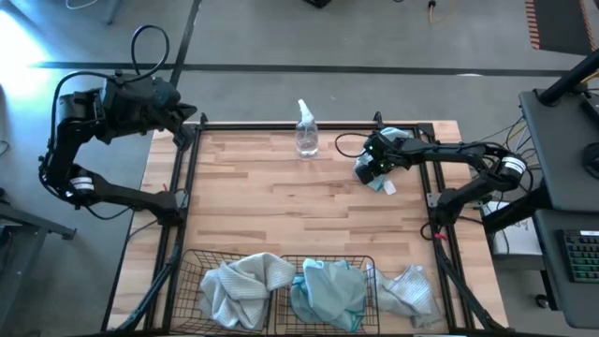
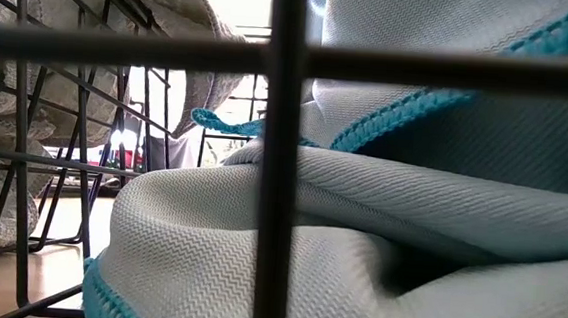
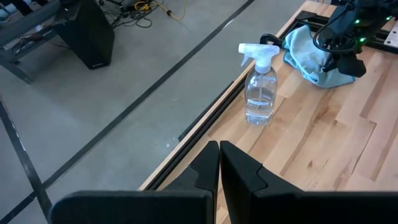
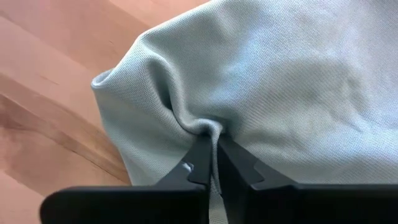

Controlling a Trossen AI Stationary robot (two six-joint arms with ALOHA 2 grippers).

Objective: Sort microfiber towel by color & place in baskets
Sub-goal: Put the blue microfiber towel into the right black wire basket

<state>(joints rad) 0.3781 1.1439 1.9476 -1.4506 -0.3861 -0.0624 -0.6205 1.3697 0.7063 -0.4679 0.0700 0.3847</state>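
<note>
Right gripper pinching a light blue towel at the table's far right.

We see the right gripper (image 4: pixel 214 163) pressed together on a fold of the light blue towel (image 4: pixel 280 81), down on the wooden table (image 1: pixel 271 201) right of the spray bottle (image 1: pixel 306 129). The left gripper (image 3: pixel 219 168) hangs pressed shut, holding nothing, at the far left corner. Near us, the left basket (image 1: pixel 192 271) holds a pale towel (image 1: pixel 239 285), the right basket (image 1: pixel 370 267) a blue one.
</note>
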